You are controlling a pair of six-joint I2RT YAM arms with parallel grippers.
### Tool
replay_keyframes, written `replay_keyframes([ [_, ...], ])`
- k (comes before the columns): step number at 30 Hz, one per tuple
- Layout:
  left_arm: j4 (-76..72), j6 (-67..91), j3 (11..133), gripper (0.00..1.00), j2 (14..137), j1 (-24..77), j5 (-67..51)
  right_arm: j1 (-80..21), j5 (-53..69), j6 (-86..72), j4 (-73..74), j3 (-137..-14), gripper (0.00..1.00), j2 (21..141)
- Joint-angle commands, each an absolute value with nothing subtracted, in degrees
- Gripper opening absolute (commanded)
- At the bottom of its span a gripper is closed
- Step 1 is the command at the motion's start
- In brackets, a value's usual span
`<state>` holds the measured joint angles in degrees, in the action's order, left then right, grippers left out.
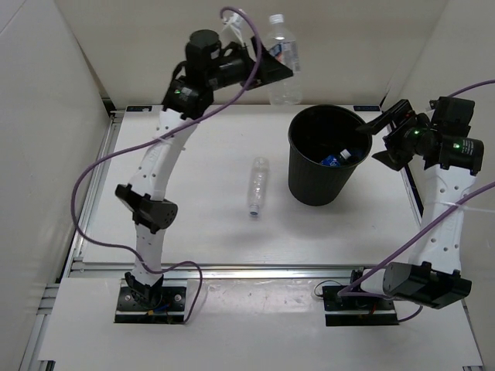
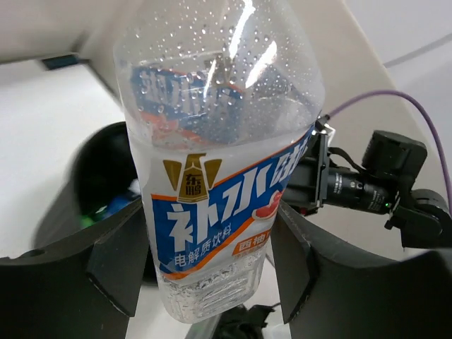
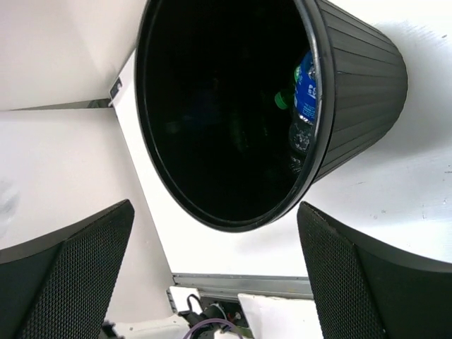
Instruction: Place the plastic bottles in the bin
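Barely visible bottles (image 3: 305, 92) in bin (image 1: 309, 182); left gripper (image 2: 208, 272) clamping labelled bottle (image 2: 212, 141), right gripper (image 3: 215, 233) agape

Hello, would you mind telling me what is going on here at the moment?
Two robot arms are clearing plastic bottles into the black bin. The left gripper is clamped on a clear bottle with a blue-and-white label, held up in the air behind the bin. The right gripper hangs open and empty by the bin's right rim. A blue-labelled bottle already lies inside, and a plain clear bottle lies on the table left of the bin.
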<state>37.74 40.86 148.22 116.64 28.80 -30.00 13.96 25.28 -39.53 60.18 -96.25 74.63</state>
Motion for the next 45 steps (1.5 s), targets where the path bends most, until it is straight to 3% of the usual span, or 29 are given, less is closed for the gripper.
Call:
replay_keyframes([
  [1,29.63,45.87,149.84,0.60,125.49,32.51,-36.65,14.33,26.28,-37.62,58.01,-95.71,1.00,72.86],
  [5,27.42,46.33,146.70,0.63,127.09,35.15,-36.65,14.33,25.75,-37.62,58.01,-93.43,1.00,71.02],
  [7,27.42,45.70,145.11,0.70,126.47,37.35,-36.65,14.33,25.75,-37.10,58.01,-92.64,1.00,71.02],
  [8,27.42,45.70,145.11,0.82,126.47,37.88,-36.65,14.33,25.75,-37.09,58.01,-92.03,1.00,71.02],
  [9,27.42,45.70,145.11,1.00,127.43,38.40,-37.26,14.33,26.27,-37.09,58.01,-92.02,1.00,71.02],
  [12,27.42,45.01,147.48,1.00,127.01,38.41,-37.27,14.33,26.81,-37.09,56.70,-91.41,1.00,71.63],
  [16,27.42,41.15,141.87,1.00,114.57,33.07,-32.61,14.33,26.81,-37.62,56.07,-91.41,1.00,72.16],
  [19,28.03,34.91,131.52,1.00,106.46,28.24,-30.07,14.33,26.81,-37.62,55.55,-90.80,1.00,72.69],
  [23,28.04,31.12,107.46,1.00,91.19,24.88,-17.46,14.33,27.42,-38.14,55.02,-90.18,1.00,73.21],
  [25,28.04,31.81,91.47,1.00,88.60,22.34,-16.87,14.33,27.95,-38.14,54.49,-90.18,1.00,73.73],
  [28,28.56,29.82,85.88,1.00,88.59,21.19,-16.88,14.33,28.56,-38.14,54.49,-90.18,1.00,74.36],
  [38,31.82,27.51,79.54,1.00,96.49,23.55,3.59,14.33,30.76,-38.14,55.02,-92.98,1.00,75.94],
  [45,31.82,29.00,81.38,1.00,104.57,23.55,-2.63,14.33,32.52,-38.14,55.55,-94.21,1.00,77.60],
])
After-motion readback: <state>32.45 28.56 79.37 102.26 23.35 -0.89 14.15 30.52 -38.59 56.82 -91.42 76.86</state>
